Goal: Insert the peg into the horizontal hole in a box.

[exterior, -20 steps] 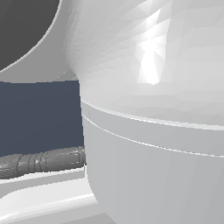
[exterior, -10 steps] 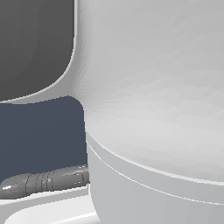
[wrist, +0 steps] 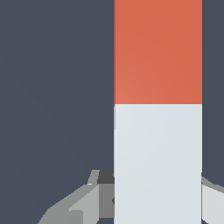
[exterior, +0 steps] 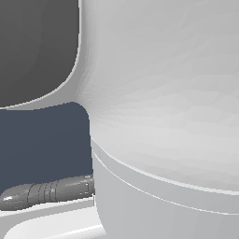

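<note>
The peg (wrist: 157,109) shows right of the middle in the wrist view as a tall upright bar, with its orange-red half (wrist: 157,52) at the top and its pale grey-white half (wrist: 157,162) at the bottom. My gripper (wrist: 157,194) straddles the white half. One grey finger (wrist: 94,199) meets one side of the bar and the other finger (wrist: 212,192) meets the opposite side, so it looks shut on the peg. The box and its hole are out of view in both views.
In the exterior view the arm's white body (exterior: 163,116) blocks nearly everything. A grey ribbed cylinder (exterior: 46,192) shows at the exterior view's lower left against a dark blue-grey background (exterior: 42,140). Dark blue-grey floor (wrist: 52,87) lies behind the peg.
In the exterior view the arm's white body has shifted, with its dark panel growing at the upper left and the grey cylinder sitting lower in the picture.
</note>
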You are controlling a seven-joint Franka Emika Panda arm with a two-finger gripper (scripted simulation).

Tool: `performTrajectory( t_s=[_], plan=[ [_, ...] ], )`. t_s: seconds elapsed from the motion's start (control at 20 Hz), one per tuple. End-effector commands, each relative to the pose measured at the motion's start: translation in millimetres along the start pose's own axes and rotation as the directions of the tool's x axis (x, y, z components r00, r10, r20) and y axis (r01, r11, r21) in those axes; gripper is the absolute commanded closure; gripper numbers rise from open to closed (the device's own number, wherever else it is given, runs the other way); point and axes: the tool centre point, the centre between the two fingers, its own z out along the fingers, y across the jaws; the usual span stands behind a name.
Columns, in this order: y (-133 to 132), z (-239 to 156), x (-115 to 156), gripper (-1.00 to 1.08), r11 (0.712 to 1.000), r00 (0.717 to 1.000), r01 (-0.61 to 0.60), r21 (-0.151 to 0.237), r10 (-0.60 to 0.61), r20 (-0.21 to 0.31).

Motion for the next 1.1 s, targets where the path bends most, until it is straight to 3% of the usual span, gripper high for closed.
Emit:
performTrajectory(
  t_s=[0.0, 0.4, 1.05],
  plan=[
    [2, -3, 4, 1.08, 1.0, 1.0, -0.001, -0.001, 0.001, 0.0],
    [12, -26, 44, 1.08, 1.0, 1.0, -0.025, -0.002, 0.025, 0.0],
    [48, -93, 156, 1.08, 0.996, 0.996, -0.094, -0.002, 0.094, 0.001]
  ],
)
